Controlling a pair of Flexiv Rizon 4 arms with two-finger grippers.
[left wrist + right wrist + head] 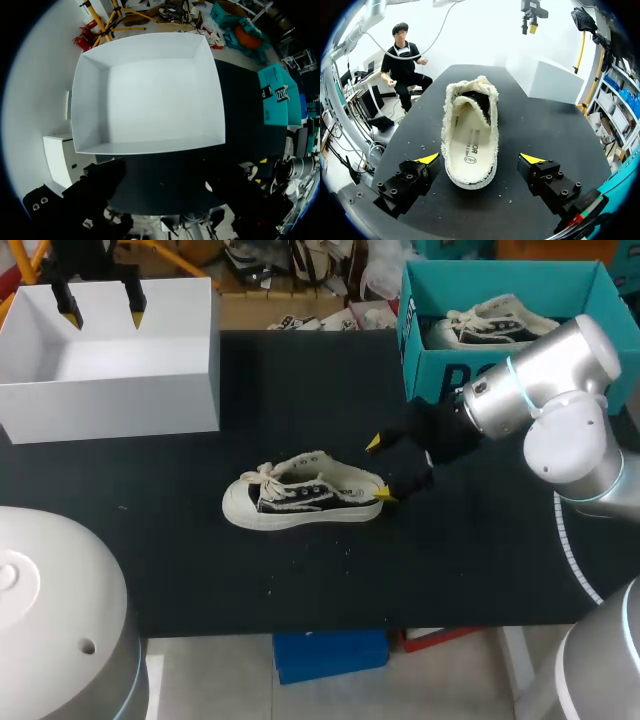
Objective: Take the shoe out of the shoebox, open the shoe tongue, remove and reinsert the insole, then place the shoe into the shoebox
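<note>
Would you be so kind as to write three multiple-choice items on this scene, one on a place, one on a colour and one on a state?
1. Where is the shoe nearest the right claw?
A. inside a box
B. on the black table
C. lifted off the table

2. What colour is the box below the left claw?
A. teal
B. brown
C. white

3. How is the right claw?
A. open
B. shut on the shoe
C. shut on nothing

Key: 1 B, the shoe lies on the table top; 2 C, its walls and floor are white; 3 A, the right wrist view shows both fingers clear of the heel between them.
</note>
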